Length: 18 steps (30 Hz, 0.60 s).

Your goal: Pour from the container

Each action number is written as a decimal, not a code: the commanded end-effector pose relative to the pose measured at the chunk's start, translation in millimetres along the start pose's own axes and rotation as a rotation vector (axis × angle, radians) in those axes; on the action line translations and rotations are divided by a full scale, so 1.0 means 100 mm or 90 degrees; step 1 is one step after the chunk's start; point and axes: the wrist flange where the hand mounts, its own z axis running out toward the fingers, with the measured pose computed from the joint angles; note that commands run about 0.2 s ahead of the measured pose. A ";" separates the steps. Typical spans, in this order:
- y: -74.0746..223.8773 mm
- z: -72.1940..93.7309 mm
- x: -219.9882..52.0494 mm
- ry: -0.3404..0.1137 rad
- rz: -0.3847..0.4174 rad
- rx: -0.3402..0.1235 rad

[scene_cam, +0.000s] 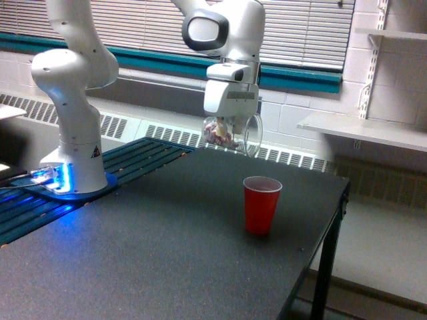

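Gripper [229, 127] clamps clear container [232, 134], tilted sideways, brownish-pink bits inside, above red cup [261, 205].

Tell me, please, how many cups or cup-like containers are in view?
2: a red cup standing on the table, and a clear container held by the gripper above it.

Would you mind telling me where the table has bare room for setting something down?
The table is bare between the robot base and the red cup, and along its near edge. Only around the cup is it occupied.
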 end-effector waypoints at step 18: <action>-0.14 -0.08 -0.09 -0.005 -0.009 -0.050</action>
